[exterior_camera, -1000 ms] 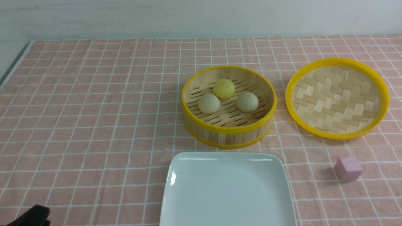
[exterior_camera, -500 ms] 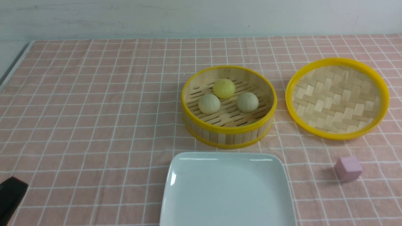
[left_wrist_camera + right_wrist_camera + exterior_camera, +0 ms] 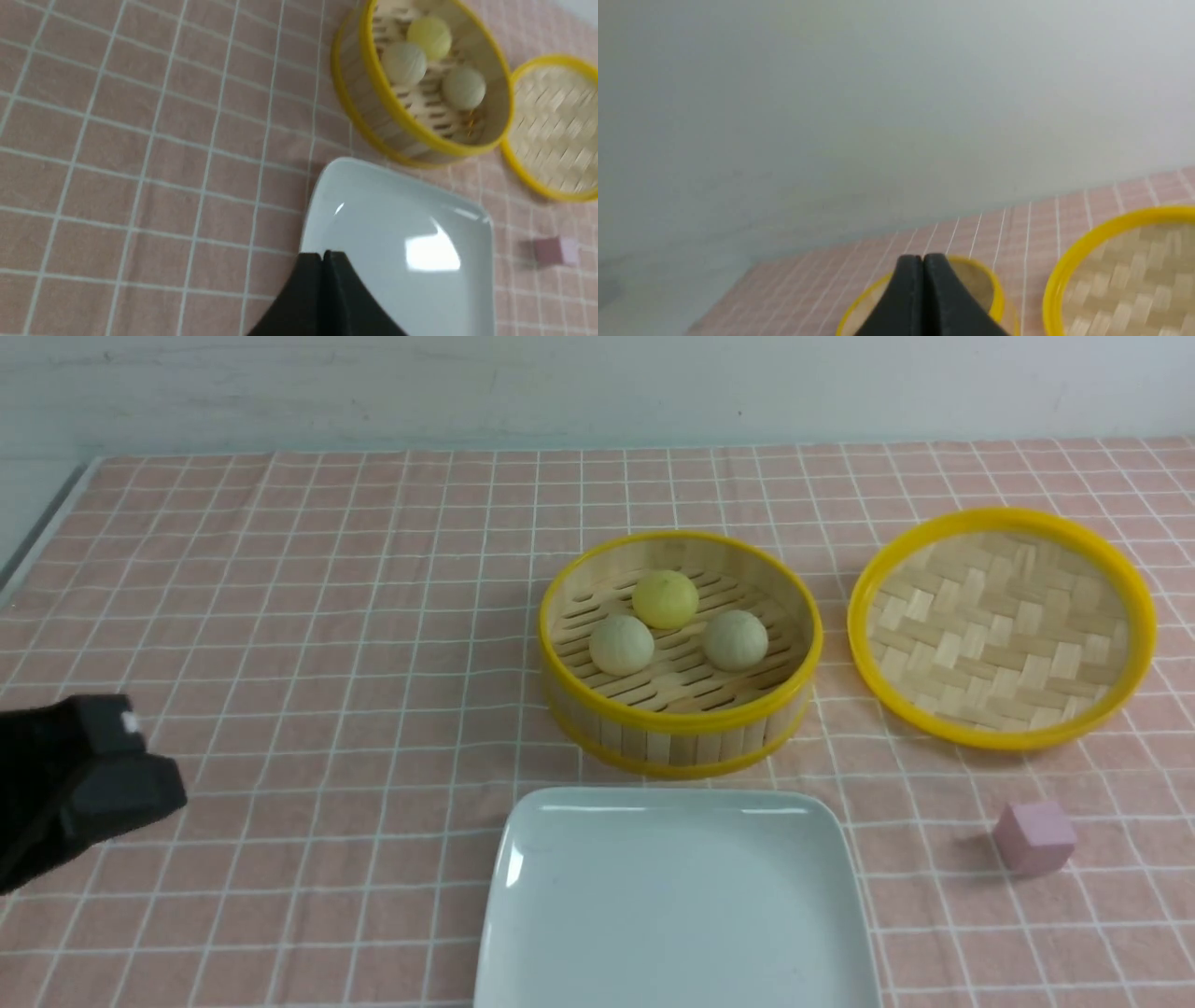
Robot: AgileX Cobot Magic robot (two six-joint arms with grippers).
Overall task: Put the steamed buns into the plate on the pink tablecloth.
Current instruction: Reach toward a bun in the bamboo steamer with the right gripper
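Note:
Three steamed buns lie in the yellow-rimmed bamboo steamer basket (image 3: 681, 728): a yellow bun (image 3: 665, 598) at the back, a cream bun (image 3: 622, 645) on the left, another cream bun (image 3: 736, 639) on the right. The white plate (image 3: 677, 821) sits on the pink tablecloth (image 3: 280, 616) just in front of the basket. My left gripper (image 3: 140, 775) hangs at the front left, far from the buns; its fingers (image 3: 322, 261) are pressed together and hold nothing. The right gripper (image 3: 923, 261) is shut and empty, seen only in its wrist view with the basket rim (image 3: 994, 289) behind it.
The round woven bamboo lid (image 3: 1004, 627) lies to the right of the basket. A small pink cube (image 3: 1034, 837) sits in front of the lid, right of the plate. The table's left edge (image 3: 37, 537) runs along the far left.
The left gripper has risen into view at the front left, moving up and forward, and its jaws have shut. The right gripper has shut too. The buns, basket and plate have not moved.

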